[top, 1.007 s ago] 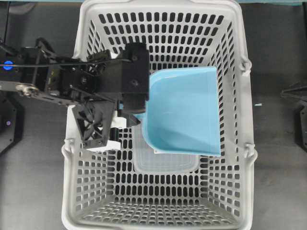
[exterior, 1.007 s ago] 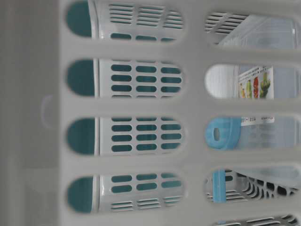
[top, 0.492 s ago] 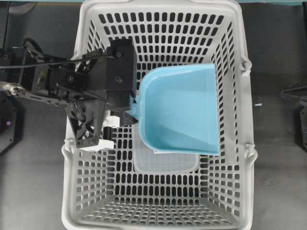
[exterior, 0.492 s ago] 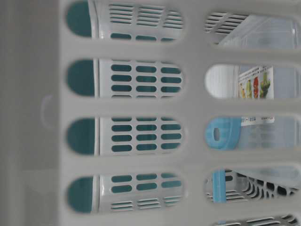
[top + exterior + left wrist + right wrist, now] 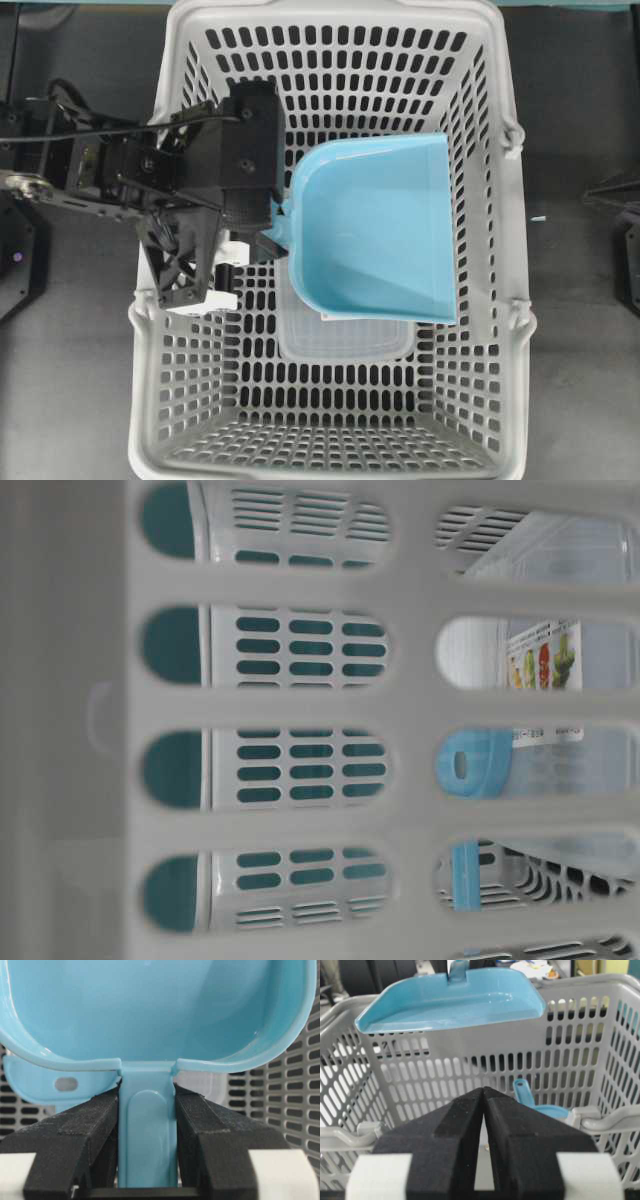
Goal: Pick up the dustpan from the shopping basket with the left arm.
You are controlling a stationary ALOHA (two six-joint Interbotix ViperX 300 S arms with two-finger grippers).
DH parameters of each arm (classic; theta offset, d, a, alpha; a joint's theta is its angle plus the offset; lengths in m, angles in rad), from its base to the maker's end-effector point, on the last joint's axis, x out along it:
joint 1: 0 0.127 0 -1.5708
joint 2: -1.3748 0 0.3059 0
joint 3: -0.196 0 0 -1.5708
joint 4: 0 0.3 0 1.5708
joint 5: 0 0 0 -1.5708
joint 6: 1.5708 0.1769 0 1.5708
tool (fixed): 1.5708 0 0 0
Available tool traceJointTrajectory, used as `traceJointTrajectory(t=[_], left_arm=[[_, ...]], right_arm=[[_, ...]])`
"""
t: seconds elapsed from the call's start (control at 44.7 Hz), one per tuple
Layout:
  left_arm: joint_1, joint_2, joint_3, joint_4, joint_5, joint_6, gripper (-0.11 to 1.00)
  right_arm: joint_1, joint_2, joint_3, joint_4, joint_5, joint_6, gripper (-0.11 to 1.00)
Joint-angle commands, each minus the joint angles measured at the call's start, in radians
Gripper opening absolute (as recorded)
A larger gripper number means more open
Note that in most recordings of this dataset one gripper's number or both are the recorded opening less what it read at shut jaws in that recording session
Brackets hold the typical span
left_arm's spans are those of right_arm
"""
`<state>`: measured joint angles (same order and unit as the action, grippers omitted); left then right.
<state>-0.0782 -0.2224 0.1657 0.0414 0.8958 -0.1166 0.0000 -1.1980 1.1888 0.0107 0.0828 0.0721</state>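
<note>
The light blue dustpan [image 5: 370, 230] hangs tilted over the middle of the large grey shopping basket [image 5: 330, 10]. My left gripper [image 5: 272, 232] is shut on its thin handle. The left wrist view shows both black fingers pressed against the handle [image 5: 147, 1130], with the tray [image 5: 150, 1010] ahead. In the right wrist view the dustpan [image 5: 450, 997] is about level with the basket rim [image 5: 600, 982]. My right gripper [image 5: 484, 1091] is shut and empty, outside the basket's near wall.
A clear plastic box [image 5: 345, 345] lies on the basket floor under the dustpan. A second light blue handle with a hole [image 5: 470, 765] lies inside the basket, also in the right wrist view [image 5: 522, 1091]. The left gripper is over the basket opening.
Between one second and half a second ago my left gripper moved left with the dustpan. Since then nothing has visibly moved.
</note>
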Motion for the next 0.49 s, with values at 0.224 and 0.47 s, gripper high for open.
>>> traceJointTrajectory(t=[0.224, 0.47], left_arm=[[0.000, -0.021, -0.009, 0.005, -0.005, -0.008, 0.28], [-0.002, -0.021, -0.008, 0.003, -0.005, -0.008, 0.28]], right_arm=[[0.000, 0.006, -0.005, 0.003, 0.011, 0.020, 0.00], [0.000, 0.006, -0.003, 0.003, 0.015, 0.020, 0.00]])
